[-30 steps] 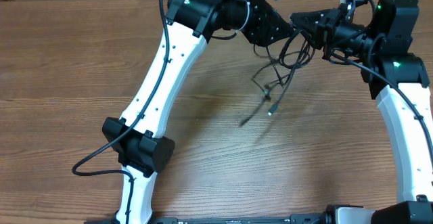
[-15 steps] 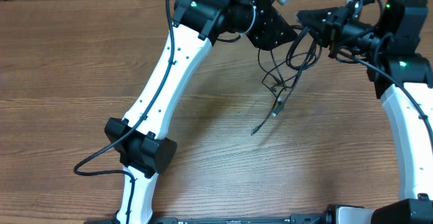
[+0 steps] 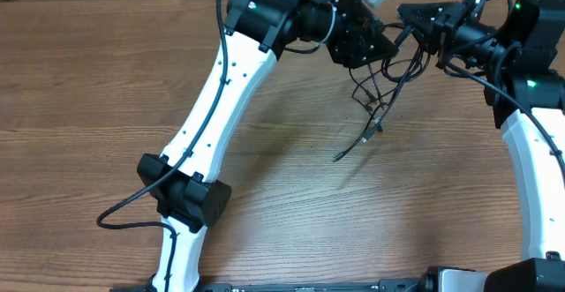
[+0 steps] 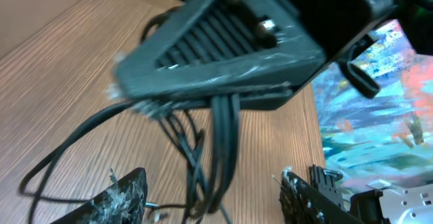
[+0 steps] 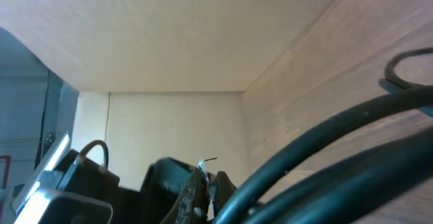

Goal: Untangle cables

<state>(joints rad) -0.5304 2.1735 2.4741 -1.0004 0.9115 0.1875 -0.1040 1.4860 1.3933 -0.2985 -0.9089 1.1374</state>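
The cables [image 3: 378,98] are a tangle of thin black cords hanging above the wooden table right of centre, with a loose end trailing at lower left [image 3: 340,156]. My right gripper [image 3: 410,17] is shut on the top of the tangle. In the left wrist view it [image 4: 216,55] shows as a black wedge with the cables [image 4: 223,136] running out below it. My left gripper [image 3: 375,47] is close on the left. Its fingers [image 4: 213,193] are open wide, with strands hanging between them. In the right wrist view the fingers [image 5: 206,183] are pressed together, with thick blurred black strands [image 5: 325,149] in front.
The left arm's white link [image 3: 212,107] crosses the table [image 3: 88,107] diagonally from its base at the front. The right arm [image 3: 530,151] stands along the right edge. A colourful painted surface [image 4: 379,102] lies beyond the table's front edge.
Both grippers have shifted a little right, the right one also toward the back. The cable tangle moved with them, and its dangling end slid right across the table.
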